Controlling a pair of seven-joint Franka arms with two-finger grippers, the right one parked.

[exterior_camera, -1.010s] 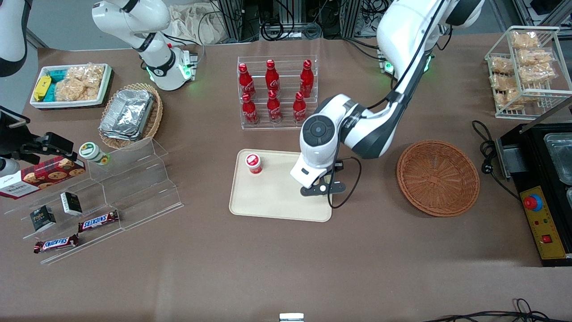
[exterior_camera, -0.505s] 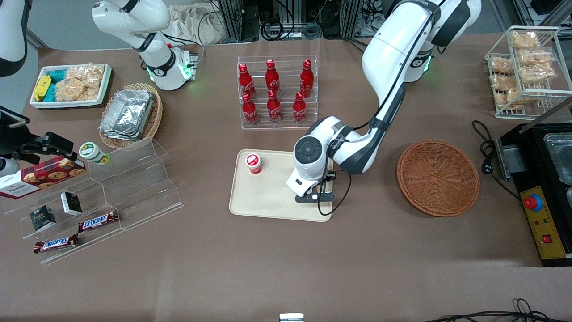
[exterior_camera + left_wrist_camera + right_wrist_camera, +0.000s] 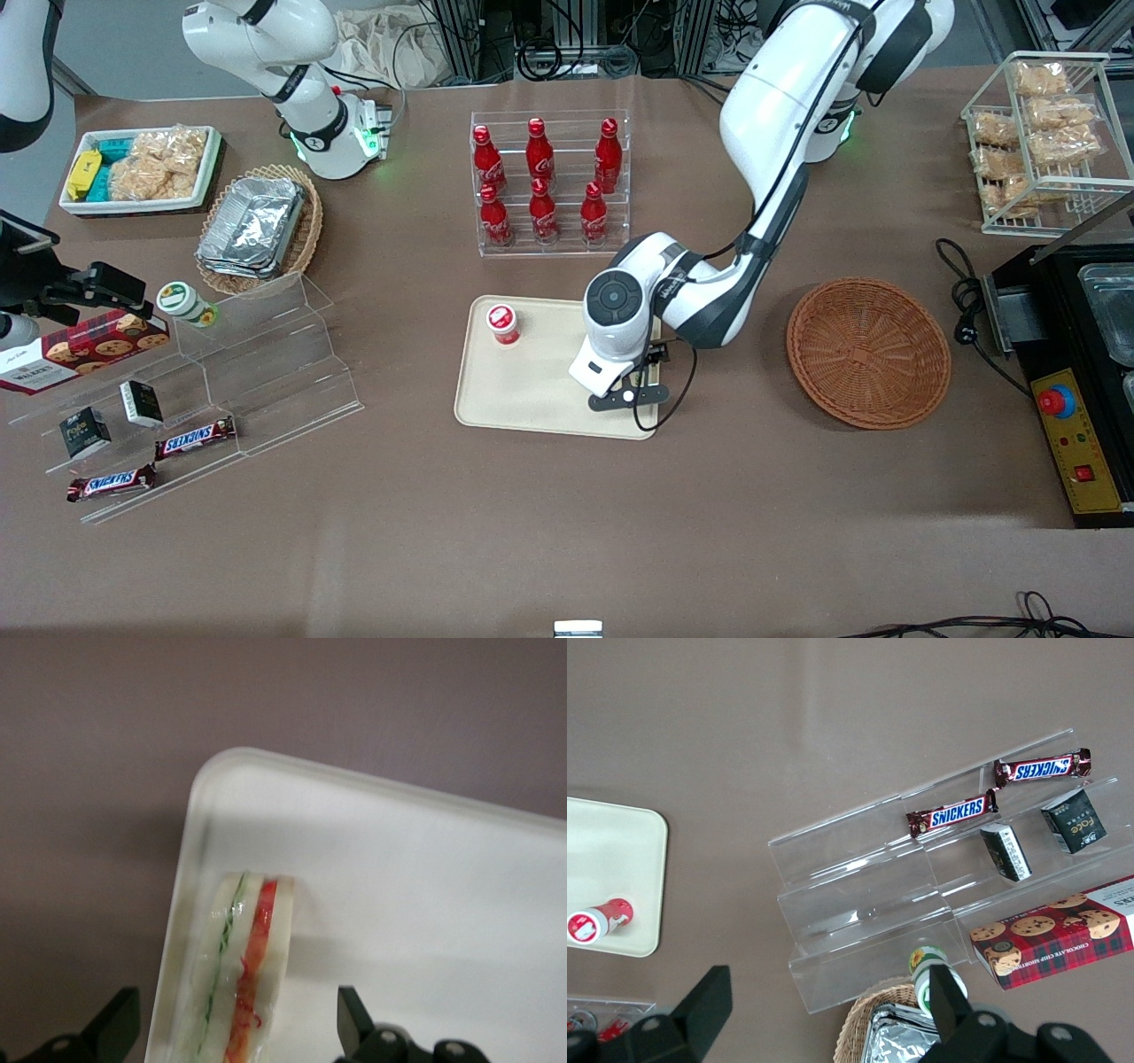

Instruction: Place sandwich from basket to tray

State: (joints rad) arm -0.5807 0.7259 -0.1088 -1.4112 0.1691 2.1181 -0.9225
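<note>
Brown table (image 3: 567,532); cable clutter, alu frames nearby.

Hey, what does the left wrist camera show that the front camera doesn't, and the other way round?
Only the left wrist view shows the sandwich lying on the tray by a rounded corner, with the claw open, one finger on each side of it. Only the front view shows the emptied wicker basket, toward the working arm's end of the table, the red-capped cup on the tray, and the rack of cola bottles. Both show the cream tray on the brown table.
</note>
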